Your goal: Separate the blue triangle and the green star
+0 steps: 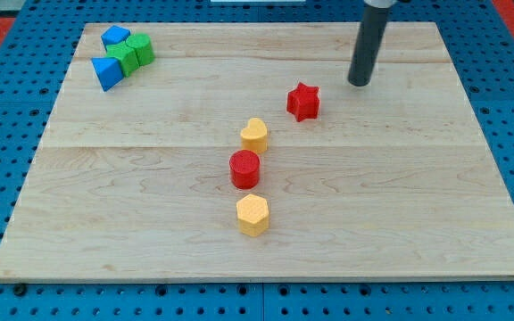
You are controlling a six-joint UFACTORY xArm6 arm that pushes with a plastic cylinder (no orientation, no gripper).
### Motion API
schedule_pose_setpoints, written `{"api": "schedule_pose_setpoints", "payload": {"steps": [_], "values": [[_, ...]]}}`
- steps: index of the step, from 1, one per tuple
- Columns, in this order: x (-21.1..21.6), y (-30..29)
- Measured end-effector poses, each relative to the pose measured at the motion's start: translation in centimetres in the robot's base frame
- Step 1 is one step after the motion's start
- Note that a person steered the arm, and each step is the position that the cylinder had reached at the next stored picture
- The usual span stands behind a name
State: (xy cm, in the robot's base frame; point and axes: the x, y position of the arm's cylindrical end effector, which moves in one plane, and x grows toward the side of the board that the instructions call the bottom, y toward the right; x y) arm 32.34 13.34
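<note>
The blue triangle [107, 72] lies at the board's top left, touching the green star [125, 58] on its upper right. A green cylinder [141, 48] touches the star's right side, and a second blue block [114, 37] sits just above the star. My tip [359, 83] rests on the board at the top right, far to the right of this cluster and just up and right of the red star [303, 102].
A yellow heart [254, 135], a red cylinder [244, 168] and a yellow hexagon [252, 214] stand in a line down the board's middle. The wooden board [418, 223] lies on a blue pegboard table.
</note>
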Motion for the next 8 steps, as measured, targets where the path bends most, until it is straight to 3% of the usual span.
{"api": "schedule_pose_setpoints", "payload": {"steps": [1, 2, 4, 5, 6, 7, 8], "values": [[3.5, 2.6], [4.2, -5.7], [2.6, -11.1], [-1.0, -10.7], [-0.3, -19.6], [6.0, -33.8], [7.1, -43.6]]}}
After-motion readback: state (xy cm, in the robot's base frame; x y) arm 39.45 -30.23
